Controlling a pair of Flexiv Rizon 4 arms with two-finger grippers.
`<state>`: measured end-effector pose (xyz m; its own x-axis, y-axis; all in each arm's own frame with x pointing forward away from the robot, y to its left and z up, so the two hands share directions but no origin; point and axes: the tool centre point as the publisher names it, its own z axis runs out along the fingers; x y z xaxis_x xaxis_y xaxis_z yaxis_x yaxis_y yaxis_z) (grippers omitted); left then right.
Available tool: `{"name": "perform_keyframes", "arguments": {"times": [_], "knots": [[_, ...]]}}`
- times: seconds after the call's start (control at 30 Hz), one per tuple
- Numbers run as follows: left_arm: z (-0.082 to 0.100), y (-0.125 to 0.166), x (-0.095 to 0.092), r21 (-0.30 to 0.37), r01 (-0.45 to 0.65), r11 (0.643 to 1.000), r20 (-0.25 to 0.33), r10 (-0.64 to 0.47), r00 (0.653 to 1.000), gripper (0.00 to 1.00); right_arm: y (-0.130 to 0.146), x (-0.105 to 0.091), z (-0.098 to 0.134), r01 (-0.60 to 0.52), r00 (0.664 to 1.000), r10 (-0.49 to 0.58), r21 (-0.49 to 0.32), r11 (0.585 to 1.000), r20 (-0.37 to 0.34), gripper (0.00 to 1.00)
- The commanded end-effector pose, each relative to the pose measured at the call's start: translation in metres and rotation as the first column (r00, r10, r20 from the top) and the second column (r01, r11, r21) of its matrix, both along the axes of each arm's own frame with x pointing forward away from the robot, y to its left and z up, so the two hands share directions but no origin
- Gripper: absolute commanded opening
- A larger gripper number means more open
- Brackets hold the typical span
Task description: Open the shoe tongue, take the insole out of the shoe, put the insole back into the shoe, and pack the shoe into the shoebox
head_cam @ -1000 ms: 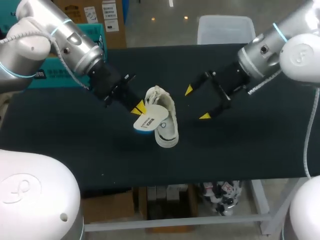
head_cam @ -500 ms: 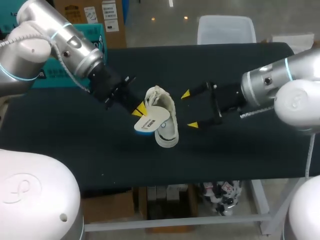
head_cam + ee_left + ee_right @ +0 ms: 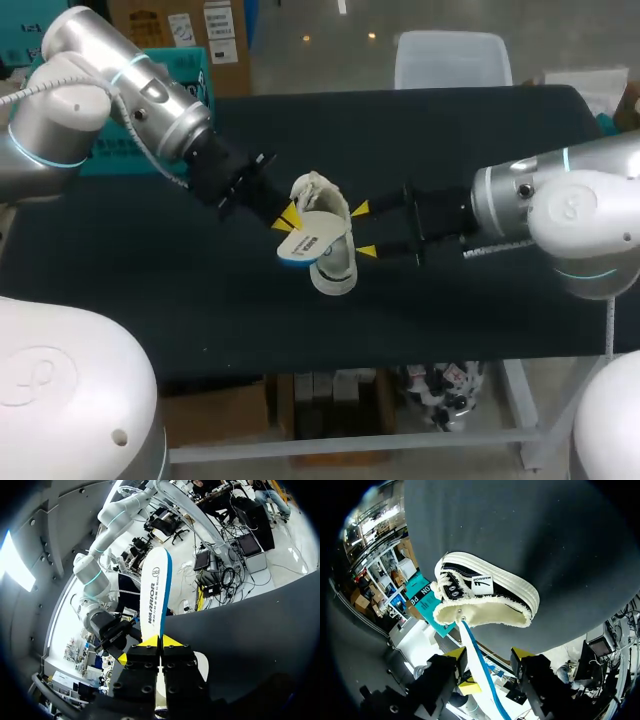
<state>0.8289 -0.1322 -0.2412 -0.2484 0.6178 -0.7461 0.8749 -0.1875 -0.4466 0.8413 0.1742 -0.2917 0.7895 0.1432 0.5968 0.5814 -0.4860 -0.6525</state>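
Left tool (image 3: pixel 288 217) is pinched on one end of the insole (image 3: pixel 308 243); the other end is at the mouth of the shoe (image 3: pixel 335 262), mid-table (image 3: pixel 150 290). Right tool (image 3: pixel 362 230) is wide, beside the shoe. Risk: the unbraced shoe slides and the insole buckles.

My left fingers (image 3: pixel 287 217) come in from the upper left and pinch the near end of the white, blue-edged insole (image 3: pixel 308 243), which slants over the side of the pale shoe (image 3: pixel 335 262). The shoe lies on the dark surface (image 3: pixel 200 300). My right fingers (image 3: pixel 362 210) come in from the right, spread apart, with their yellow tips just beside the shoe's other flank.
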Motion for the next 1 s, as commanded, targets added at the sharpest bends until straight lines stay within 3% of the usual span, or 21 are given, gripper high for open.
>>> {"name": "perform_keyframes", "arguments": {"times": [0.03,0.2,0.47,0.67,0.87,0.97,1.0], "knots": [[-0.004,-0.002,0.005,-0.019,-0.007,1.0,-0.012,0.007,1.0,0.0,0.005,0.009,-0.007,-0.039,0.999,0.039,0.051,0.998,0.004,0.57],[-0.007,-0.003,0.01,-0.047,-0.014,0.999,-0.033,0.012,0.999,0.0,0.01,0.015,-0.007,-0.066,0.998,0.064,0.087,0.994,0.022,0.55],[-0.011,-0.006,0.012,-0.067,-0.023,0.998,-0.049,0.019,0.999,0.0,0.014,0.018,-0.006,-0.081,0.996,0.077,0.125,0.989,0.041,0.41],[-0.013,-0.01,0.015,-0.076,-0.027,0.997,-0.059,0.023,0.998,0.0,0.014,0.018,-0.006,-0.089,0.995,0.083,0.138,0.986,0.048,0.24],[-0.015,-0.01,0.017,-0.086,-0.04,0.995,-0.069,0.034,0.997,0.0,0.014,0.019,-0.006,-0.093,0.995,0.086,0.152,0.984,0.052,0.15],[-0.016,-0.011,0.018,-0.09,-0.041,0.995,-0.074,0.034,0.997,0.0,0.014,0.019,-0.006,-0.093,0.995,0.086,0.152,0.984,0.053,0.0],[-0.016,-0.012,0.018,-0.09,-0.041,0.995,-0.075,0.034,0.997,0.0,0.014,0.02,-0.006,-0.094,0.995,0.087,0.153,0.984,0.053,0.0]]}}
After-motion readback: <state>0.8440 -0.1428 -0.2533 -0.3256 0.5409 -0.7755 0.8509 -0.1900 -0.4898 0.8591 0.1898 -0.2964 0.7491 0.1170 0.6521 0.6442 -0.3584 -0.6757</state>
